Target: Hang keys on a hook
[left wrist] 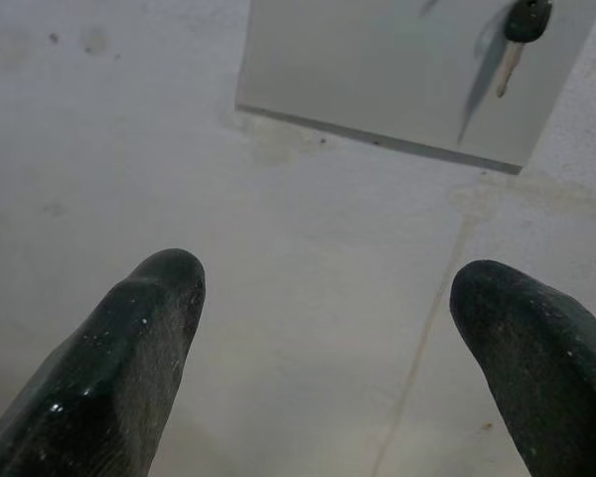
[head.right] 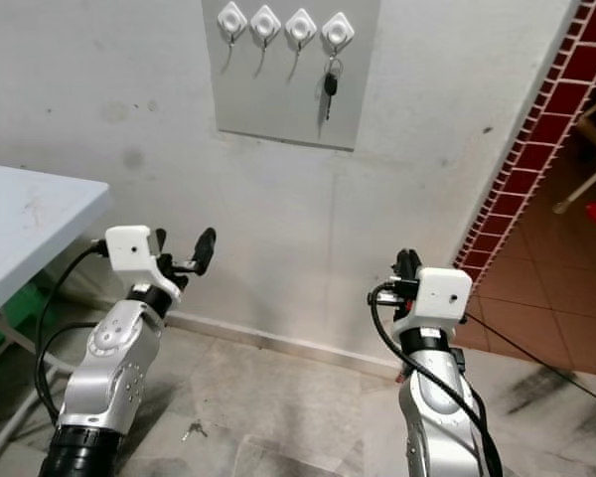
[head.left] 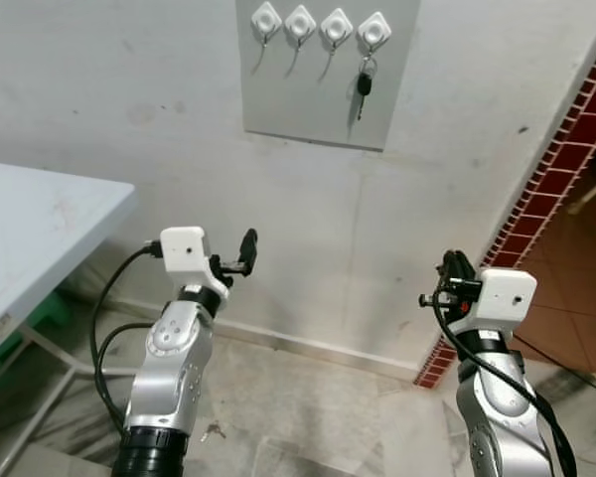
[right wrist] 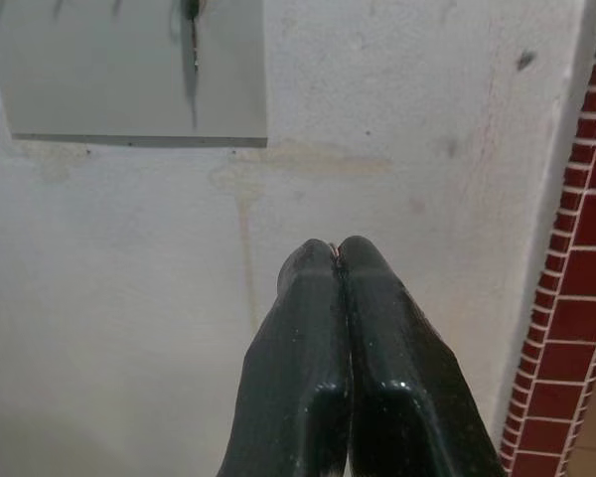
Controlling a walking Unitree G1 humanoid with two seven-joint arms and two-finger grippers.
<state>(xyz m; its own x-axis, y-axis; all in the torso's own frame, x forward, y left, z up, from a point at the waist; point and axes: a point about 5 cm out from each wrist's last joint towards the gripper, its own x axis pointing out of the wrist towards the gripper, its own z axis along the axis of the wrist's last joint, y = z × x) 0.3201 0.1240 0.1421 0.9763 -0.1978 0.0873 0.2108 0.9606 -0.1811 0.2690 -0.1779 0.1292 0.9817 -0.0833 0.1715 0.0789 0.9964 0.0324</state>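
The counter stands off to the left of the left tool, and nothing on it matters now. The left tool is raised before the wall with its two fingers spread wide and nothing between them. Above it and a little to its right hangs the grey board with four white hooks in a row.

The keys hang from the rightmost hook — high above both tools, up and left of the right tool, well apart from either. The right tool is raised at about the same height as the left, its fingers pressed tight together and holding nothing that I can see.

By my judgement the hanging itself looks done, so the step in hand is a clean retreat. To do it well, keep both tools low and clear of the board, draw the arms straight back from the wall, and avoid any upward sweep under the dangling key — a brush could lift the ring off the hook. A small dark item lies on the floor below the left arm; I cannot tell what it is.
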